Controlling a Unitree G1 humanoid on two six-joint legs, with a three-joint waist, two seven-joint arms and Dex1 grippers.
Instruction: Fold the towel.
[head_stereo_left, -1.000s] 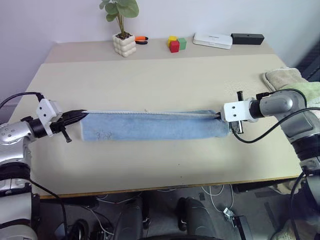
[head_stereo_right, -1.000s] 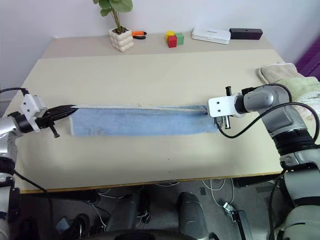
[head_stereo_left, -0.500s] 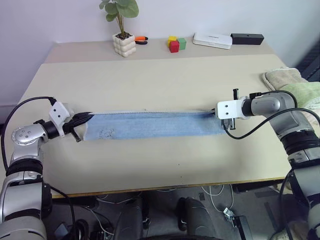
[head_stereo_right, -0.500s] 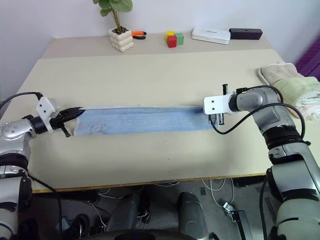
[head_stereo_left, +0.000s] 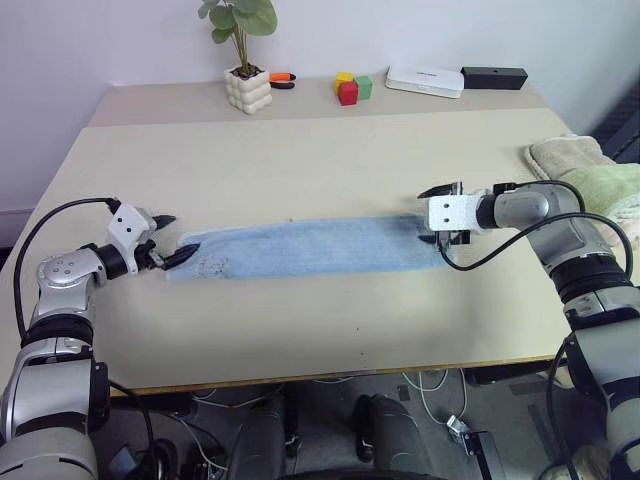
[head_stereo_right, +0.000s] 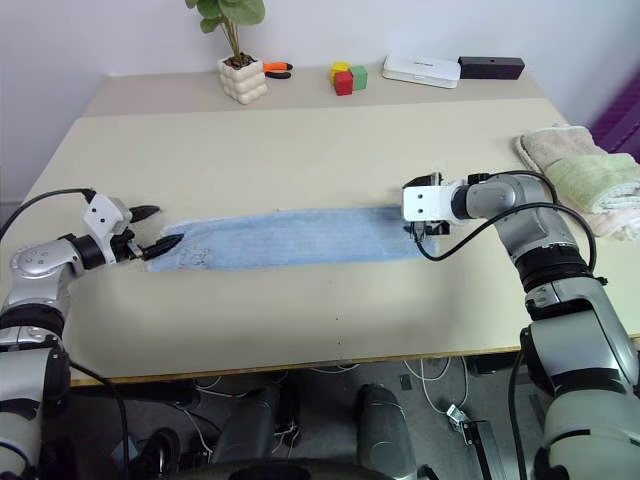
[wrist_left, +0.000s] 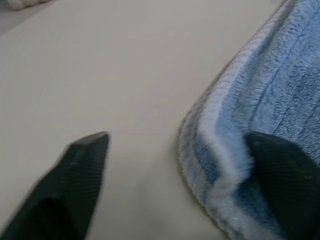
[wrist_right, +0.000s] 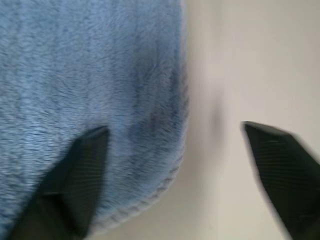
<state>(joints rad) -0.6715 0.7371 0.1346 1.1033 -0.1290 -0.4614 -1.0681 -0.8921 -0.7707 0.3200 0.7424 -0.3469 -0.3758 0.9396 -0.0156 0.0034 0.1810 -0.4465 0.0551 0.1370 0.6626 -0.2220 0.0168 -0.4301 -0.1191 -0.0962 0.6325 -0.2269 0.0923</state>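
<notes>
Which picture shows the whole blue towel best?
The left eye view: the towel lies there as one long strip across the table, end to end. The right eye view shows the same. Each wrist view shows just one fuzzy end.

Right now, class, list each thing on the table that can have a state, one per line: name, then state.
towel: folded into a long strip, lying flat, released
left claw: open at the towel's end
right claw: open at the other end
</notes>
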